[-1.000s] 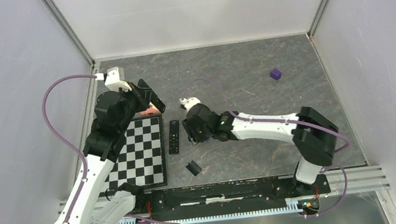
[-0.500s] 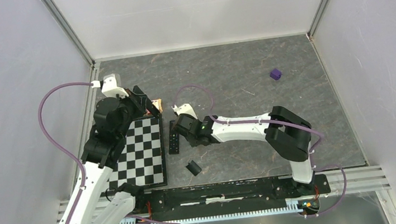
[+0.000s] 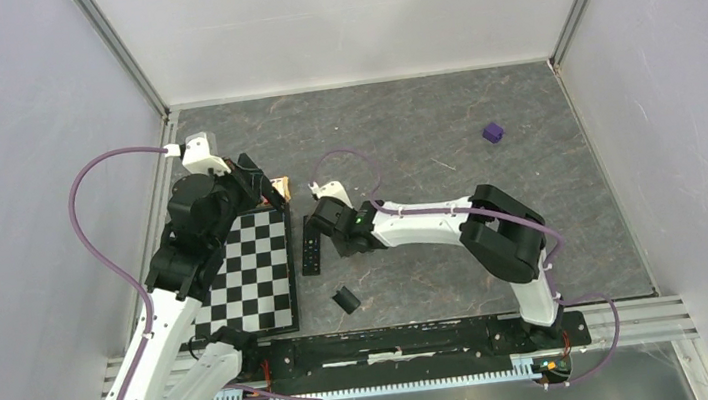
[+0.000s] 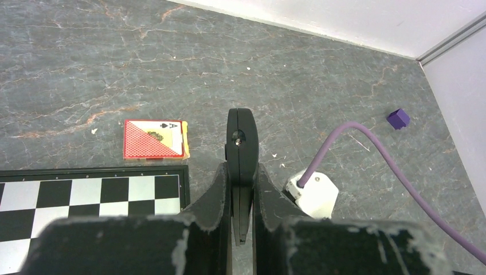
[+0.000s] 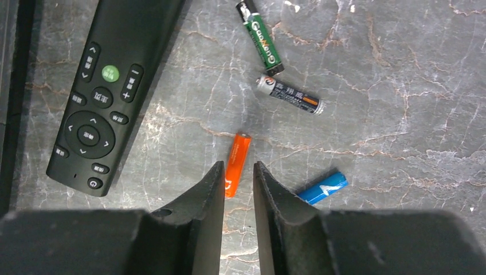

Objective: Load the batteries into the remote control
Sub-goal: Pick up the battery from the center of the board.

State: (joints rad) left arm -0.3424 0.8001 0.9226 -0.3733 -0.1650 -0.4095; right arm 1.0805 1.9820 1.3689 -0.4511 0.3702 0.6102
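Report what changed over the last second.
The right arm swung left, elbow folding in, carrying the right gripper closer to the second remote. It now straddles the orange battery, jaws apart. The left arm shifted slightly, its left gripper clamped on the remote control. Nothing was visibly picked up or released. The second remote, battery cover, chessboard and purple cube stayed put.

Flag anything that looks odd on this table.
Four loose batteries lie scattered at different angles beside a face-up remote. The left gripper clamps a second remote edge-on. A small black cover lies apart, near the arms' bases.
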